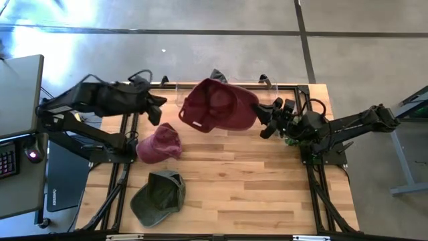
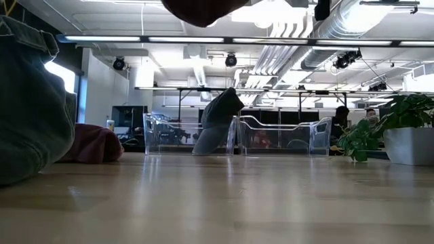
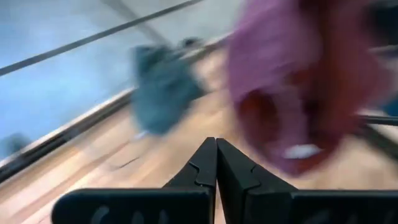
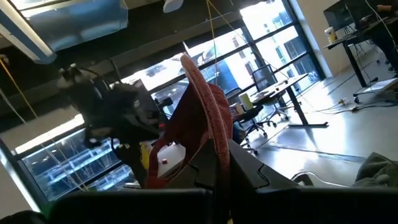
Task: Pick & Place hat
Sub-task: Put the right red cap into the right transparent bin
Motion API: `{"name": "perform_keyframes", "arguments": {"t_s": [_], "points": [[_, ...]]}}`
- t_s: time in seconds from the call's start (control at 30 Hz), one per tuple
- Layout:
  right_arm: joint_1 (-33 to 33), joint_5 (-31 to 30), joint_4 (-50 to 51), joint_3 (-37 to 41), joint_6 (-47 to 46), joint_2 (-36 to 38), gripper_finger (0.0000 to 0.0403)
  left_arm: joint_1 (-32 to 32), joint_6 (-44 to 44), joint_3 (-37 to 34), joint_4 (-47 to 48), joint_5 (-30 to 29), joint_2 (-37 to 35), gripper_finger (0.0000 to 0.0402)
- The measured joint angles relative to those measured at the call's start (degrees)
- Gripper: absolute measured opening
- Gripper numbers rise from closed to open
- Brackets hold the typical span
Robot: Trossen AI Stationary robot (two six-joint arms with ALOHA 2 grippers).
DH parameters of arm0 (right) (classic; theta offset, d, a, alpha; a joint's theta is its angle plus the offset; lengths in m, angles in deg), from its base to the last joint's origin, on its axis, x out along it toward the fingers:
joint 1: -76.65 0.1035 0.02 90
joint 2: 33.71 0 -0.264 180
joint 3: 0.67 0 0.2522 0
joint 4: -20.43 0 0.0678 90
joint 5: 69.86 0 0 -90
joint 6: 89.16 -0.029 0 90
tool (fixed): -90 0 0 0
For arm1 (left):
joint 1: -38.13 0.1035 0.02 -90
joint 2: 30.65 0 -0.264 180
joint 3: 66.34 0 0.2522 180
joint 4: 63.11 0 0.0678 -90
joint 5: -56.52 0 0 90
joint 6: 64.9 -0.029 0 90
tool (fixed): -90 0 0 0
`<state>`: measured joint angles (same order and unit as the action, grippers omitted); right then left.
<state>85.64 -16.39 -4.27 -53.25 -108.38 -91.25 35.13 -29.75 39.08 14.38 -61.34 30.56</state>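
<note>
My right gripper is shut on a dark red cap and holds it high above the table's far middle; in the low view only the cap's underside shows at the top. My left gripper is shut and empty, in the air at the far left, above and beyond a second red hat that lies on the table. In the left wrist view its fingers are closed together. A green hat lies near the front left. My right gripper pinches the cap's edge between its two fingers, on the side of the cap toward the table's right. The fingers come about level from the right. The cap is lifted clear, its open inside with a white label turned upward.
Two clear plastic bins stand along the far edge, with a grey hat in the left one. A potted plant stands at the far right. A desk with keyboard and mouse is left of the table. Bare wood lies at the front right.
</note>
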Motion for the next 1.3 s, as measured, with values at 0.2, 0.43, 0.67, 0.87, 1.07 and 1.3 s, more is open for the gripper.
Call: {"name": "perform_keyframes", "arguments": {"t_s": [0.2, 0.43, 0.67, 0.87, 1.07, 1.3], "points": [[-0.41, -0.46, 0.10, -0.01, 0.02, 0.00, 0.0007, -0.02, -9.39, -0.12, -20.26, 11.29, 3.96, 0.0000], [-0.37, -0.33, 0.15, -2.19, 2.12, -0.02, 0.0007, 0.00, -12.25, -0.36, -27.36, 7.42, 16.73, 0.0000], [-0.33, 4.05, 5.68, -6.03, 2.69, -0.59, 0.0008, 0.12, -15.77, -0.48, -35.82, -3.08, 22.66, 0.0000], [1.34, 6.96, 9.72, -8.69, 3.44, -2.26, 0.0007, 0.03, -23.30, -0.43, -43.39, -3.93, 25.76, 0.0000], [3.82, 5.95, 10.01, -9.10, 5.77, -2.38, 0.0010, 2.70, -20.41, -0.31, -38.54, -6.66, 27.06, 0.0000], [5.84, 3.63, 8.83, -9.14, 7.29, -2.36, 0.0008, 1.73, -18.00, 4.56, -29.52, -8.83, 26.20, 0.0000]]}}
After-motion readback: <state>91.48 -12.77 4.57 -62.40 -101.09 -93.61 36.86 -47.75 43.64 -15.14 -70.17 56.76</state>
